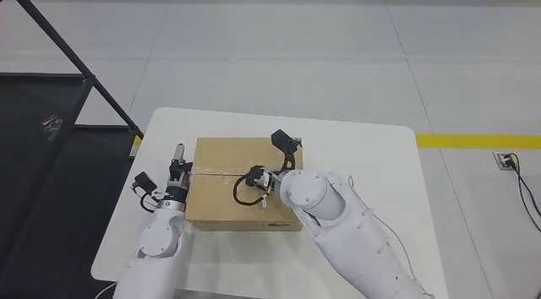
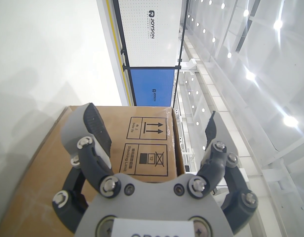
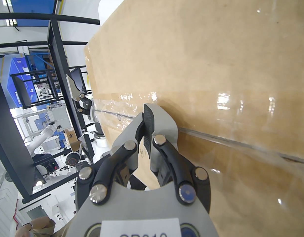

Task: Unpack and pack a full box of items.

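As tape (image 3: 122, 115) seals box (image 1: 221, 157), contents hidden.

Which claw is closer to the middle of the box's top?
Right. The right gripper is shut over the middle of the box, at the tape line; the left gripper is open beside one end.

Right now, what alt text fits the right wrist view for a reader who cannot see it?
The right gripper, shut, sits over the taped centre seam of a closed cardboard box that fills most of the view.
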